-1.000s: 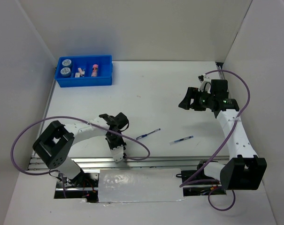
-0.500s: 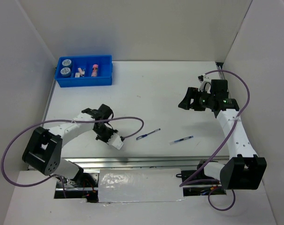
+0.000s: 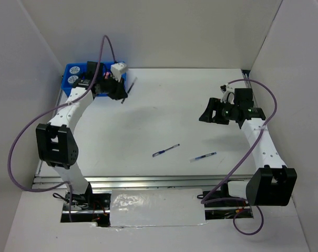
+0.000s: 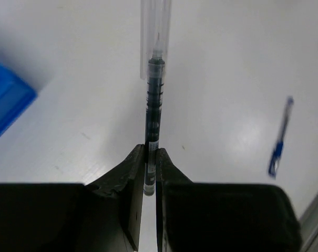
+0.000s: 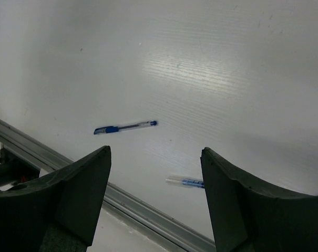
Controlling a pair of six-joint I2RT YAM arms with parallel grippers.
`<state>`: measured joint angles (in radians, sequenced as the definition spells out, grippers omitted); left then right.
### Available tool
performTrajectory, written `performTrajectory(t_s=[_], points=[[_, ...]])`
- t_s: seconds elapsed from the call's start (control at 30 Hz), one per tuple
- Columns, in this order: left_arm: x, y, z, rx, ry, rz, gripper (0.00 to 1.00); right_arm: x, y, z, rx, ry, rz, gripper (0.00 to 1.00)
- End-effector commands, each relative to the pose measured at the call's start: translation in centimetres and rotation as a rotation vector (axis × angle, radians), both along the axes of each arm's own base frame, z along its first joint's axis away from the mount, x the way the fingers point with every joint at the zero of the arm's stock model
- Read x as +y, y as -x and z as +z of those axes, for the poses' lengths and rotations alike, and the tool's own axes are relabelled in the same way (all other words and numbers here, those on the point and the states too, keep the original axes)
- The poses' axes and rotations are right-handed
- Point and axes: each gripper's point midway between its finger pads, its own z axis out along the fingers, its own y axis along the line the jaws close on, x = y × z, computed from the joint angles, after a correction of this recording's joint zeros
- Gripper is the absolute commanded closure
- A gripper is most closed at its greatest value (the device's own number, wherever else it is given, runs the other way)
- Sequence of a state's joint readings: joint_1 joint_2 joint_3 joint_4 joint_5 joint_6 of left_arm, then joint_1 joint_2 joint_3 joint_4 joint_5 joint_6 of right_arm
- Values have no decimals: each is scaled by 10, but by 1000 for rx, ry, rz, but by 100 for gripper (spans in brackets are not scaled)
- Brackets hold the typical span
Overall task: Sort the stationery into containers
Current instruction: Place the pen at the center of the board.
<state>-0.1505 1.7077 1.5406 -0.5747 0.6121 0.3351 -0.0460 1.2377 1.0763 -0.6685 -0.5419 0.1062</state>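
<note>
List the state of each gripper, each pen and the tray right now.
left gripper: shut on the dark pen
dark pen: held, not yet in the blue tray
right gripper: open, empty
left blue pen: loose on the table
right blue pen: loose on the table
blue tray: partly hidden by the left arm

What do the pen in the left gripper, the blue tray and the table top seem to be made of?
The pen: likely clear glossy plastic, its dark refill shows through. The tray: probably smooth opaque blue plastic. The table top: white, semi-gloss sheet with fine ribs, perhaps corrugated plastic.
</note>
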Motion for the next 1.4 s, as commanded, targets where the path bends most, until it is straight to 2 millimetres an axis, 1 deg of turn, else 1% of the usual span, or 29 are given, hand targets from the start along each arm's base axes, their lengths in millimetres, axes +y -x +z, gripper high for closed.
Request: performTrajectory(t_s=[0.0,0.03,0.07,0.1,0.13,0.17,0.2,0.23,0.27,0.3,0.33,0.37,0.4,0.43,0.47,0.5,0.53,0.57,0.7,0.73,0.8,0.83,0.93,1.0,1.07,1.1,1.3,1.33,1.37], points=[[19,-77,35,19,205,441,100,-4,-7,12,-21,8,-6,25],[27,-92,42,-21,213,513,100,-5,-7,12,-21,7,-9,24],[35,-106,42,-39,220,586,100,-5,-8,10,-15,6,-11,24],[44,-125,60,-129,240,641,100,-6,-9,9,-16,6,-15,24],[59,-139,64,-182,219,736,100,-6,-9,8,-15,3,-15,25],[67,-152,57,-202,205,782,100,-6,-9,7,-11,2,-15,25],[73,-165,69,-267,212,810,100,-7,-11,5,-4,2,-16,24],[83,-173,68,-299,188,858,100,-7,-11,4,2,4,-16,24],[87,-183,56,-308,161,870,100,-7,-13,5,4,3,-14,25],[93,-193,62,-353,173,888,100,-9,-14,5,14,5,-19,25],[95,-199,60,-364,176,887,100,-9,-16,3,21,5,-16,25],[98,-206,48,-358,173,889,100,-10,-18,4,24,5,-19,25],[104,-213,51,-387,190,899,100,-11,-19,4,28,6,-23,25],[106,-220,37,-373,184,908,100,-12,-20,2,37,4,-23,25],[109,-226,41,-394,191,913,100,-12,-21,1,40,3,-22,25],[109,-231,37,-399,190,915,100,-12,-22,0,43,0,-22,25],[110,-237,25,-395,184,919,100,-11,-23,-2,54,-4,-24,25],[109,-242,29,-411,187,907,100,-12,-23,-4,58,-5,-25,25],[109,-257,14,-420,170,906,100,-13,-26,-8,69,-3,-29,25],[108,-261,5,-417,170,907,100,-13,-27,-9,73,-4,-30,25],[110,-265,2,-422,177,898,100,-13,-27,-11,79,-5,-30,25],[111,-268,-9,-412,168,895,100,-13,-28,-12,82,-7,-28,25],[111,-277,-19,-400,163,883,100,-13,-29,-15,92,-7,-27,25],[110,-278,-38,-353,153,884,100,-13,-30,-18,102,-8,-26,25],[110,-279,-44,-326,156,882,100,-13,-31,-19,113,-13,-25,25],[109,-280,-54,-309,148,880,100,-12,-32,-18,113,-16,-23,26],[115,-278,-78,-265,94,898,88,-11,-32,-19,114,-19,-15,26],[114,-277,-78,-262,93,891,84,-10,-32,-19,115,-22,-11,26],[114,-277,-81,-254,87,887,77,-10,-31,-18,110,-22,-7,26]])
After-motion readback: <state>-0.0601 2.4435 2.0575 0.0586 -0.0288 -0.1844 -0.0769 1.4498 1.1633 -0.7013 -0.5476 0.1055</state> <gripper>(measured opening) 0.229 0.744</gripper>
